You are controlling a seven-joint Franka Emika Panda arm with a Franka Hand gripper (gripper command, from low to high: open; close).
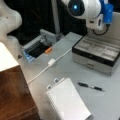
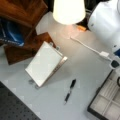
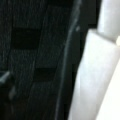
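In a front view, going left to right, a brown wooden block (image 1: 13, 96) fills the 8 o'clock corner, a small grey open box (image 1: 40, 45) sits at 10 o'clock, and a white cable (image 1: 50, 63) runs diagonally across the grey table (image 1: 75, 72). A white spiral notebook (image 1: 67, 100) lies at 6 o'clock, a black pen (image 1: 90, 86) just right of it, and a partitioned case (image 1: 97, 53) stands open at 3 o'clock. Above that case hangs the arm's wrist; the hand (image 1: 98, 25) shows only as a white and blue lump at 1 o'clock, over the case's back edge, touching nothing visible. Whether its fingers are spread or pressed together cannot be told.

Another front view alone shows a lit white lampshade (image 2: 68, 10) at 12 o'clock and the notebook (image 2: 45, 63) propped tilted, with the pen (image 2: 70, 91) at 6 o'clock and the case (image 2: 106, 100) at 4 o'clock.

The wrist view gives only dark blurred shapes beside a white panel (image 3: 97, 82).
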